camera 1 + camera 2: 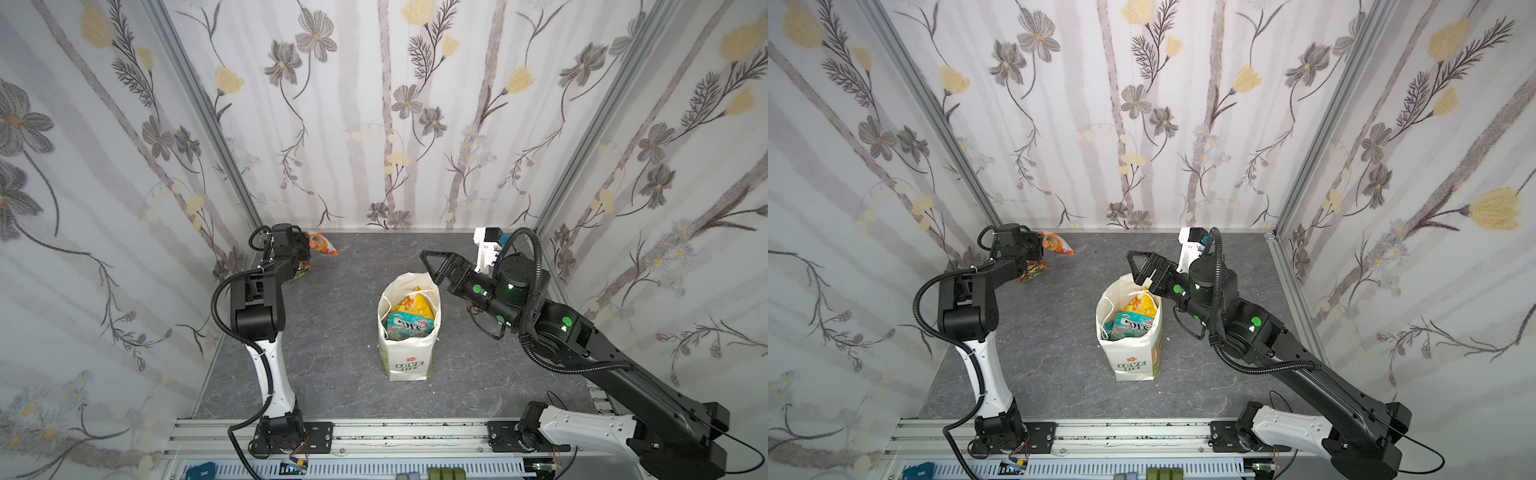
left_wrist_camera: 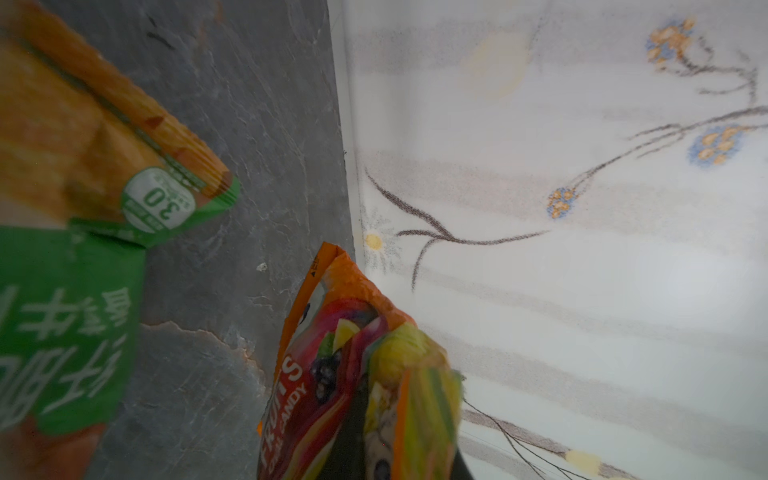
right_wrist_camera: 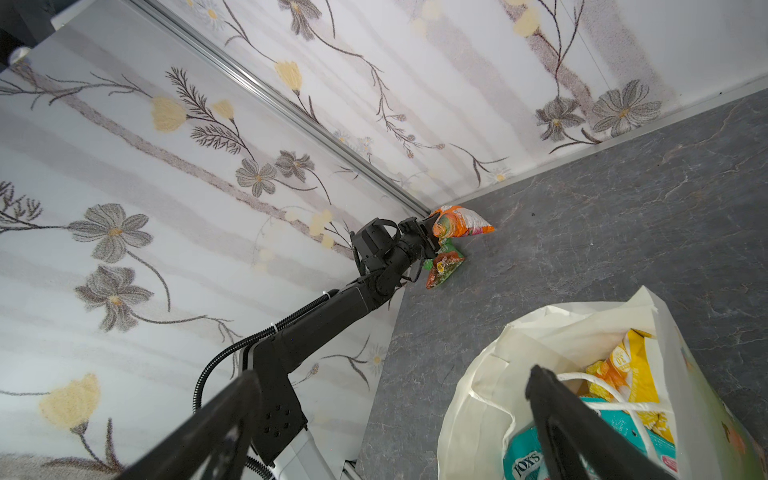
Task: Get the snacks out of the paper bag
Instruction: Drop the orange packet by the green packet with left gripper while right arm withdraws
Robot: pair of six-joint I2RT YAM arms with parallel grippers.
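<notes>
Grey tabletop (image 1: 332,374) bore the upright paper bag (image 1: 409,365); snacks (image 1: 411,316) inside lay just below the right gripper (image 3: 392,378), fingers (image 3: 552,407) apart over its far rim. Left gripper (image 3: 432,251), nearly closed, pinched a fruit-candy packet (image 3: 444,269).

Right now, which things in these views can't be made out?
- What lies deeper in the paper bag: its walls, the teal packet and yellow packet on top hide it in both top views.
- Left gripper jaws: covered by the orange fruit candy packet in the left wrist view.
- Green-and-orange packet: blurred, cut off by the left wrist view's edge.
</notes>
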